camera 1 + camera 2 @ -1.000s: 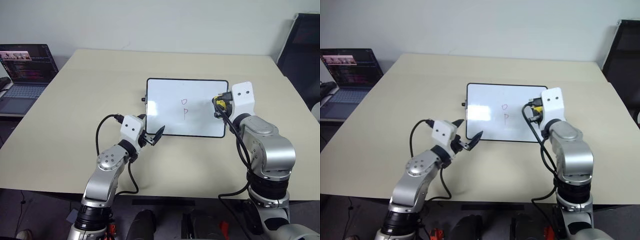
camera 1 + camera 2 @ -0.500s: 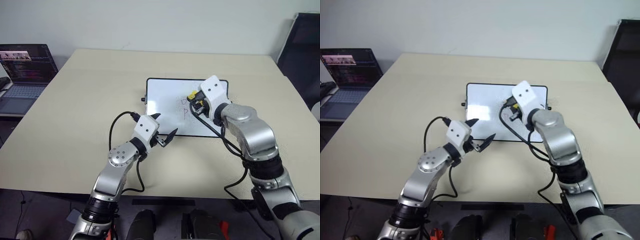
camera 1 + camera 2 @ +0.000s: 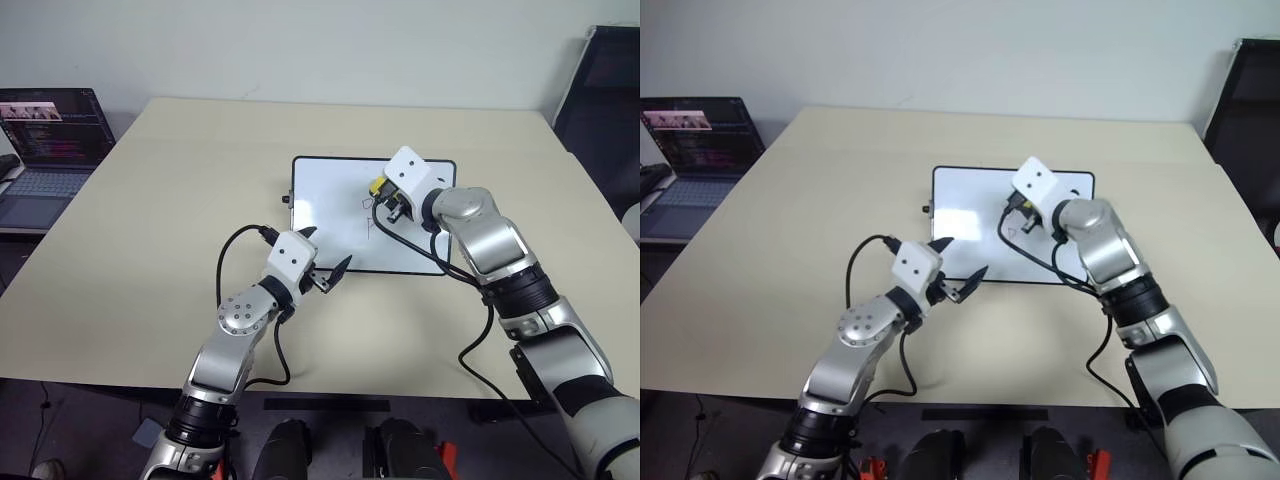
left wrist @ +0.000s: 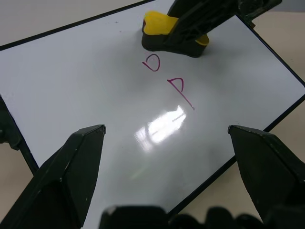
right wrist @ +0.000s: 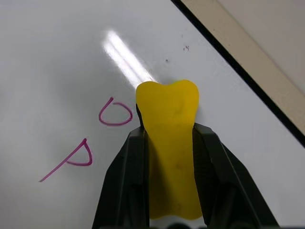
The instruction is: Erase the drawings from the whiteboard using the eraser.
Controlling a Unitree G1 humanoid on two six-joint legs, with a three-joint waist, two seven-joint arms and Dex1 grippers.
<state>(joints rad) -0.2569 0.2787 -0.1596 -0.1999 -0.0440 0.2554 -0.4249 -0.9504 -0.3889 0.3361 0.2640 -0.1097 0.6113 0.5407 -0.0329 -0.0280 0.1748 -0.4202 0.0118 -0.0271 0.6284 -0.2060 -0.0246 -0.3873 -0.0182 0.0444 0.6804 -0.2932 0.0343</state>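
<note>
Two letters [image 5: 90, 136], an O and a P, show on the whiteboard [image 3: 330, 235] mid-counter [image 3: 150, 230]; right claw [image 5: 167, 143] clamps the yellow eraser [image 5: 169, 138] beside the O, left claw [image 3: 325, 262] spread apart at the board's near edge.

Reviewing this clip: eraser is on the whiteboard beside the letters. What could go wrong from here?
1. The left gripper hovers open at the whiteboard edge, seemingly not clamping it; a wipe may slide the board.
2. The eraser, pinched in the right gripper, sits beside the "O", so a stroke might miss the "P".
3. The narrow pinch may let the eraser twist under pressure.
</note>
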